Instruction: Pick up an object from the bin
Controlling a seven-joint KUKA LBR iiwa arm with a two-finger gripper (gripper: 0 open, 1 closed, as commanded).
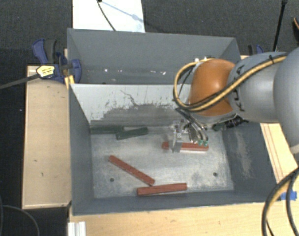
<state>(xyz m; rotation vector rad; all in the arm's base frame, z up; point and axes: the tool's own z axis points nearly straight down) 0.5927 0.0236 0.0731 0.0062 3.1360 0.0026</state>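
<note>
Three flat, reddish-brown strips, long and straight-edged, are spread over the floor of the grey metal bin (pixel 154 58), whose sheet surface is scratched and dulled toward the back wall. The right-hand strip (pixel 194 147) lies level near the middle of the floor, and the gripper (pixel 178 142) is set low over its middle. Whether contact is made cannot be told, and how wide the gripper stands cannot be made out. The gripper is hung beneath a smooth, rounded orange cover (pixel 208 85) looped with yellow-and-black cables (pixel 176 85). The slanted strip (pixel 131 170) is laid left of centre. The front strip (pixel 162 189) is laid nearly level, just beside the slanted strip's lower end. Two dark green strips (pixel 124 131) are placed end to end near the back left, well apart from the gripper.
</note>
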